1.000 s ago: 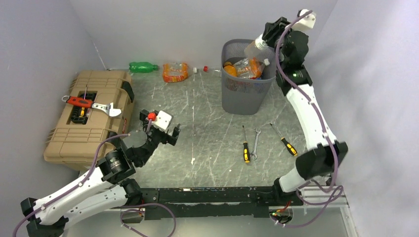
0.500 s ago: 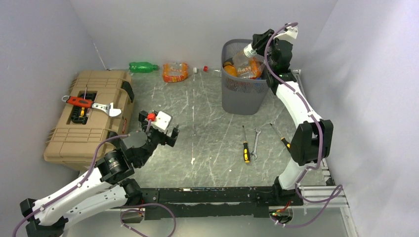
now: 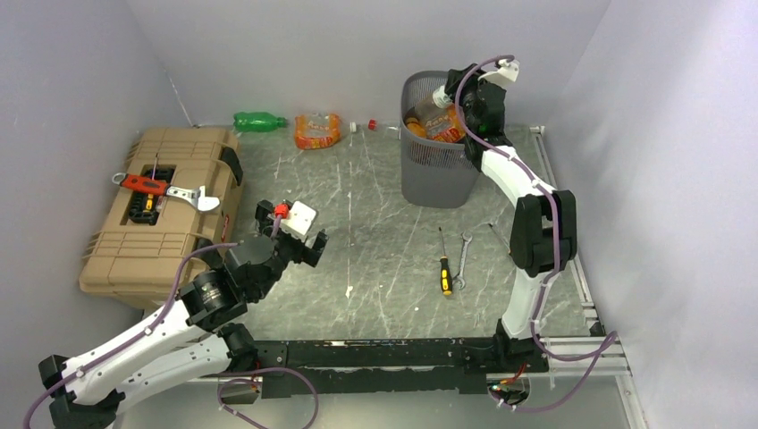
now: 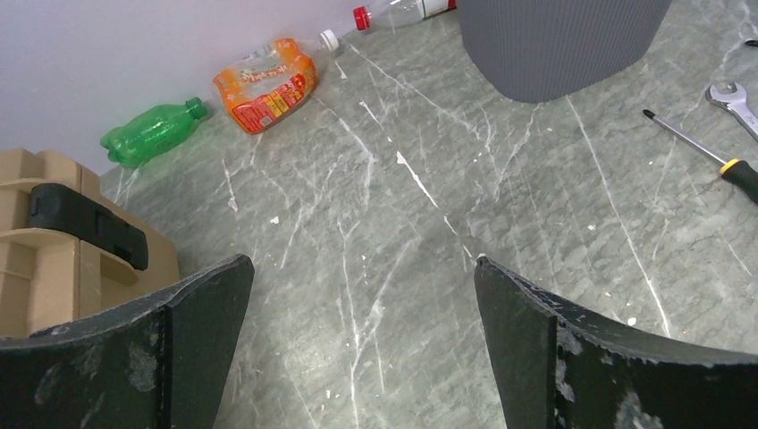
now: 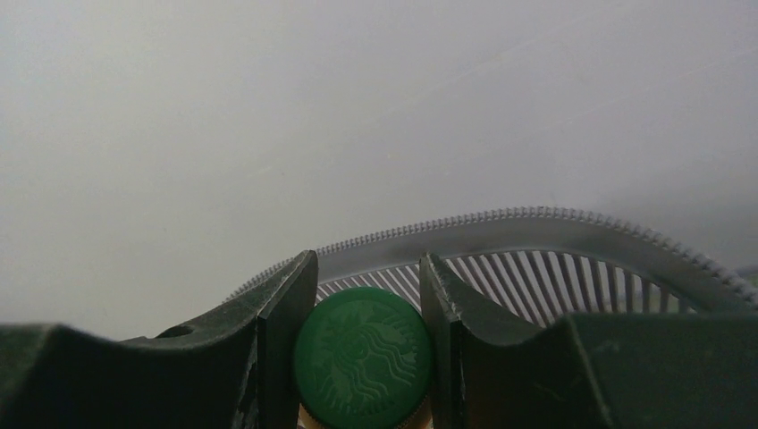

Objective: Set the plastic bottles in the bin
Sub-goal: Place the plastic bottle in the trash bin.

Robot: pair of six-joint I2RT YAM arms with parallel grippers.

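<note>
The left gripper [image 4: 362, 268] hung wide open and empty above the bench [image 3: 375, 241]. Farther back, the right gripper [image 5: 365, 299] pinched the green cap [image 5: 364, 357] of a bottle [image 3: 429, 105], which slanted cap-up with its body inside the bin [image 3: 435, 170].

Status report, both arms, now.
Right gripper shut on green-capped bottle, over bin. Left gripper open, empty. Green bottle, orange bottle at back wall. Nothing in the way.

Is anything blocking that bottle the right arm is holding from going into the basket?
Nothing visible does. The right end effector holds the green-capped bottle right above the open bin; only bottles already inside lie below it.
</note>
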